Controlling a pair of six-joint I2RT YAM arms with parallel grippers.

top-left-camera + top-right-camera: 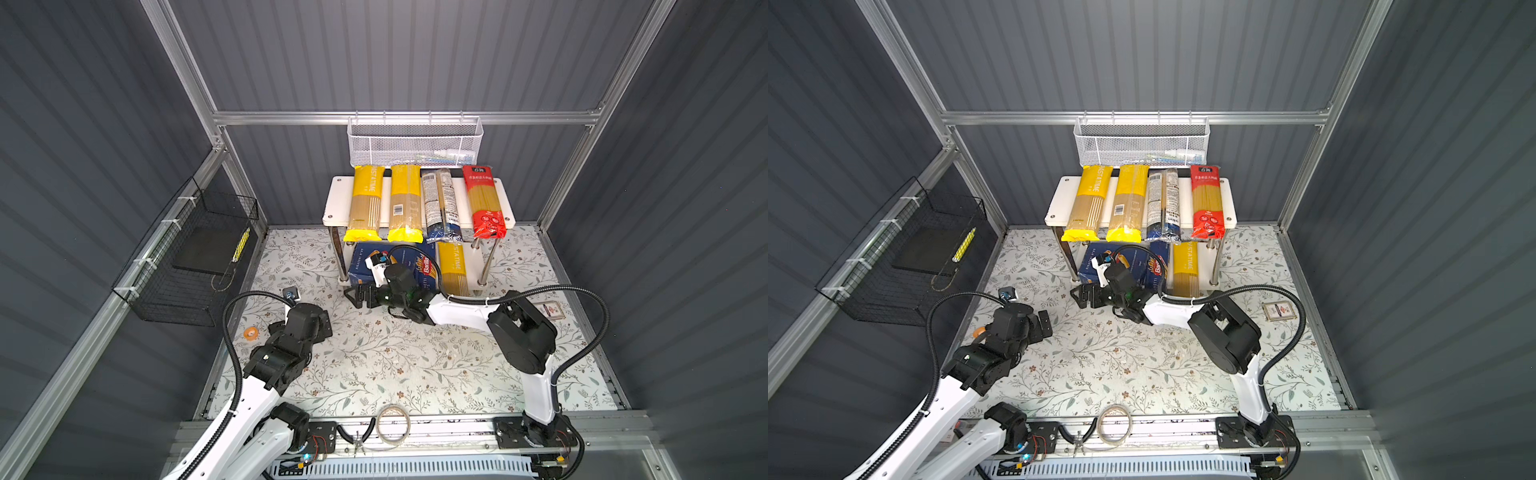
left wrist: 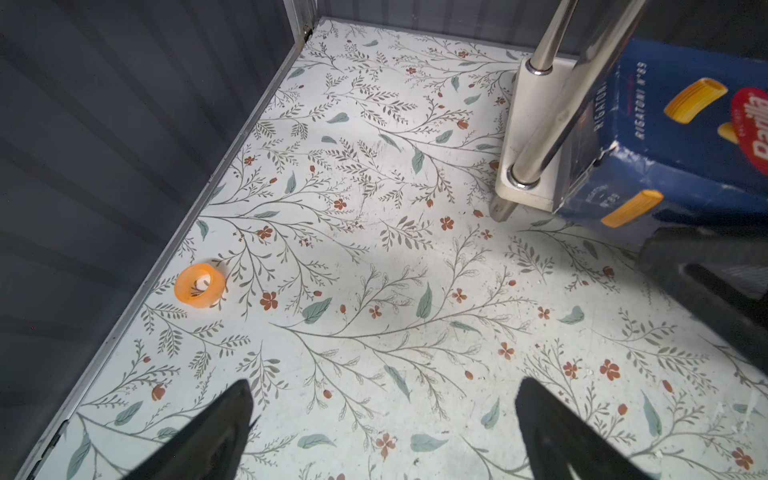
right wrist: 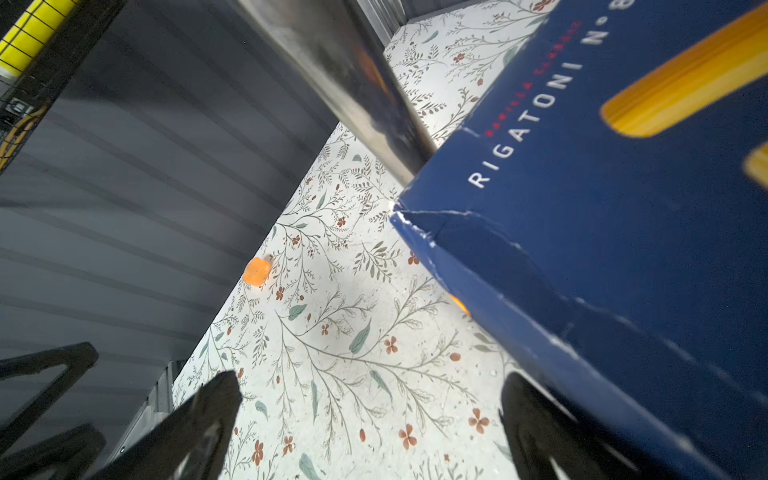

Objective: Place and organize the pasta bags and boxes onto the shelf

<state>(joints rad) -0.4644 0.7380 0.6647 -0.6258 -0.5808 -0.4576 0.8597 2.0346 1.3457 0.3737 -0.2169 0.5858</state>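
Right wrist view showed the right gripper (image 3: 370, 378) with its black jaws spread wide and nothing between them. One finger sat just beside the scuffed corner of the wide dark blue Barilla rigatoni carton (image 3: 602, 232); whether it touched the card I could not tell. In both top views that gripper hung low at centre frame, in front of the lower tier of the white two-tier shelf with chrome legs (image 1: 336, 199). On that lower board the wide carton lay at the left, the long narrow dark blue Barilla box (image 1: 426, 266) next to it, and a third yellow PASTATIME spaghetti bag (image 1: 453, 266) at the right. Across the top board four bags lay side by side, their near ends overhanging the front edge: a first yellow PASTATIME bag (image 1: 365, 203), a second yellow PASTATIME bag (image 1: 404, 203), a clear bag with a dark-blue end (image 1: 440, 203) and a red bag with Chinese text (image 1: 484, 201). Towards the lower left, the left gripper (image 2: 384, 384) hung over the floral table mat (image 2: 374, 249), jaws wide and empty, with a small orange ring (image 2: 199, 286) lying near the wall
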